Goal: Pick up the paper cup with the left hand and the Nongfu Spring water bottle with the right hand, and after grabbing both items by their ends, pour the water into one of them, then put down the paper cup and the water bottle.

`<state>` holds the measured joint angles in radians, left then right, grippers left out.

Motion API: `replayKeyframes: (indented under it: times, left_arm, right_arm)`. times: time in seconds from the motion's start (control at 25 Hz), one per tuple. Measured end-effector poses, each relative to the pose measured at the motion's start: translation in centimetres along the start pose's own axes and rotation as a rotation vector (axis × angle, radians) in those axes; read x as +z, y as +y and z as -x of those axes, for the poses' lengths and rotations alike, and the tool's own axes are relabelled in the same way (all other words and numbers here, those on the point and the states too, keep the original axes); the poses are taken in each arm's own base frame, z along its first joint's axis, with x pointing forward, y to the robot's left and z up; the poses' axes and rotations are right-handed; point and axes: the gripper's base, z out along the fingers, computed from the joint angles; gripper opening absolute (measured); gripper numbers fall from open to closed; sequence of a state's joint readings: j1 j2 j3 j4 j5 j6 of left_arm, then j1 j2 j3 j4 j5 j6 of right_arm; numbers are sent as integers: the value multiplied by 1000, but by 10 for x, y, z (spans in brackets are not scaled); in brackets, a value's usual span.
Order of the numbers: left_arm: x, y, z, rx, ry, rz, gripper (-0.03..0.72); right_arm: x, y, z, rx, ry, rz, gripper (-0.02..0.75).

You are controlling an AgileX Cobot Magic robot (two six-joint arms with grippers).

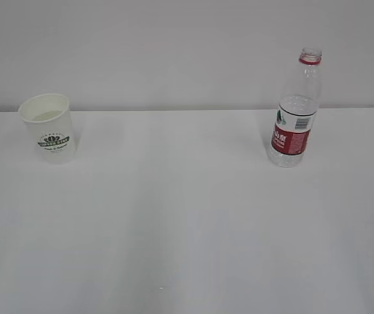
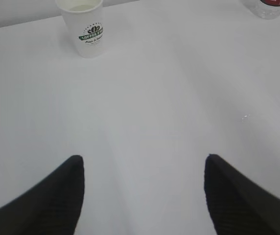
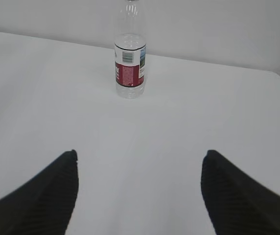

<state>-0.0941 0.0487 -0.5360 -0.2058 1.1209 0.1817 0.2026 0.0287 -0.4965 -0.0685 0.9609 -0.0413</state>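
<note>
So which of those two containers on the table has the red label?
The water bottle on the right: tall, clear, uncapped. The paper cup is white with a green logo.

In the left wrist view the Nongfu Spring water bottle is cut off by the top edge, only its base showing. The paper cup loses its rim's far side there. Both arms stay outside the exterior view, and the cup's logo lettering is too small to read.
</note>
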Motion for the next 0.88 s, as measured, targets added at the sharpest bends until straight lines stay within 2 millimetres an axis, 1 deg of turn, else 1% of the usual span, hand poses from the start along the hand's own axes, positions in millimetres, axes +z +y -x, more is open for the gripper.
replayKeyframes:
  times: [0.24,0.48,0.68,0.88]
  left_arm:
    - [-1,7,-1,-20,10,84,537]
    - [1,9,-3,-30,14,103,535]
    - [1,9,-3,-32,14,103,534]
    - [1,9,-3,-31,14,103,532]
  right_arm:
    - [-1,0,-1,1,-3,1,587]
    - [-1,0,-1,4,5,5,587]
    - [-5,0,-6,4,79,7,588]
    - [-4,1,-13,3,146,9,587]
